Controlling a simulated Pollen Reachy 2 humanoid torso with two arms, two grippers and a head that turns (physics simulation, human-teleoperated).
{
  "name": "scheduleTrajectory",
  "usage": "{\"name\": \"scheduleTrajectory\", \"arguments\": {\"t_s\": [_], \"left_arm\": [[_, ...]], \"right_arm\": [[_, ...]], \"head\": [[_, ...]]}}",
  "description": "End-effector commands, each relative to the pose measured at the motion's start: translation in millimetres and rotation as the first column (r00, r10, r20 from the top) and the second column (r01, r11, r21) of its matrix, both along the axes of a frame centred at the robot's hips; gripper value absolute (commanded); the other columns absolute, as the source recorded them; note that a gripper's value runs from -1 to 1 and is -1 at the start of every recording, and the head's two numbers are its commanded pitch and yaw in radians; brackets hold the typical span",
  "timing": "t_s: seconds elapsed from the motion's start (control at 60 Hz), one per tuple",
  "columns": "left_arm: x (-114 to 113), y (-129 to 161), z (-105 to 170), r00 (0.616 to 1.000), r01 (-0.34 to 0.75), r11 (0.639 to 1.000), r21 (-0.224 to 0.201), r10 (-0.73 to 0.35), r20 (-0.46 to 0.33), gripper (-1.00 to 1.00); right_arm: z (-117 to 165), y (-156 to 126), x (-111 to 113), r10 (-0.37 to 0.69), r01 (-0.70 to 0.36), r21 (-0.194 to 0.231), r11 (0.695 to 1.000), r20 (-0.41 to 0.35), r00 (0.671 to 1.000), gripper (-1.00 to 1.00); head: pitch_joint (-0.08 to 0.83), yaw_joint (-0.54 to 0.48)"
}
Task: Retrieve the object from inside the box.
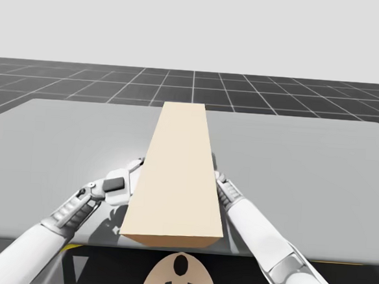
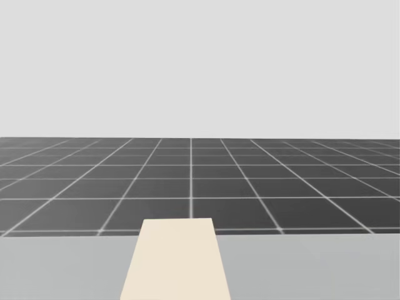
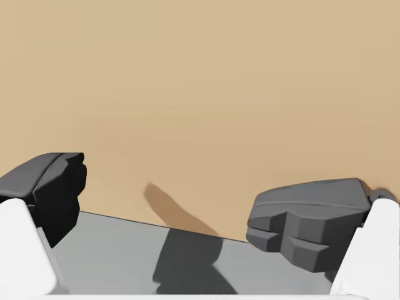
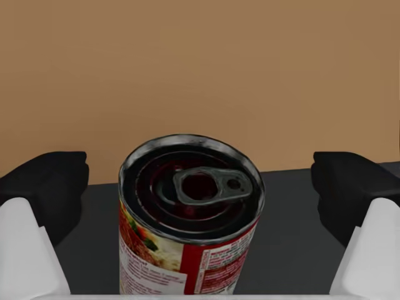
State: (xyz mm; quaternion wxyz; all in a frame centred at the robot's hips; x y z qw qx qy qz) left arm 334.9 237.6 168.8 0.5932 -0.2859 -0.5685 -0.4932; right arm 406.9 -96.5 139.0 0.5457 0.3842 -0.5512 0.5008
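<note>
A long tan box (image 1: 177, 174) lies down the middle of the grey table (image 1: 318, 164), and its top (image 2: 178, 262) shows in the head view. My left gripper (image 1: 136, 169) is at the box's left side. In the left wrist view that gripper (image 3: 181, 209) is open, with the tan wall (image 3: 200, 94) just ahead and nothing between the fingers. My right gripper (image 1: 216, 172) is at the box's right side, partly hidden by it. In the right wrist view a red can (image 4: 190, 231) with a dark pull-tab top stands between the open gripper's (image 4: 200, 187) fingers, with a gap on each side. The tan wall (image 4: 200, 69) is behind the can.
Grey table surface (image 2: 312, 269) stretches to either side of the box. Beyond the table's far edge lies a dark gridded floor (image 1: 193, 87). The table's front edge runs just under my forearms.
</note>
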Motion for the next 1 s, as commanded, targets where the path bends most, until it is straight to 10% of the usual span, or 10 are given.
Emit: {"name": "scheduleTrajectory", "arguments": {"t_s": [0.017,0.033,0.05,0.067,0.733,1.0], "left_arm": [[-7,-9,-12,0.999,0.022,1.0,0.002,-0.022,-0.028,-1.0],[-8,-8,-12,0.999,0.022,1.0,0.002,-0.022,-0.028,-1.0],[-8,-8,-12,0.999,0.021,1.0,0.003,-0.021,-0.027,-1.0],[-8,-8,-12,0.999,0.021,1.0,0.003,-0.021,-0.027,-1.0],[-11,32,-11,0.998,-0.06,0.998,-0.014,0.06,-0.02,-1.0],[-6,56,-8,0.991,-0.13,0.99,-0.044,0.13,-0.016,-1.0]], "right_arm": [[-11,28,-9,0.02,-0.019,0.019,1.0,-0.008,1.0,-0.3],[-11,28,-9,0.03,-0.03,0.014,0.999,-0.015,0.999,-0.08],[-11,26,-11,0.036,-0.036,0.008,0.999,-0.031,0.999,0.85],[-11,25,-12,0.034,-0.034,0.007,0.999,-0.031,0.999,0.99],[12,-112,-53,-0.138,0.138,-0.003,0.99,0.055,0.989,1.0],[38,-187,-73,-0.274,0.27,0.06,0.961,0.095,0.957,1.0]], "head": [[0.016,-0.03],[0.016,-0.03],[0.016,-0.03],[0.016,-0.03],[0.005,-0.03],[0.0,-0.03]]}}
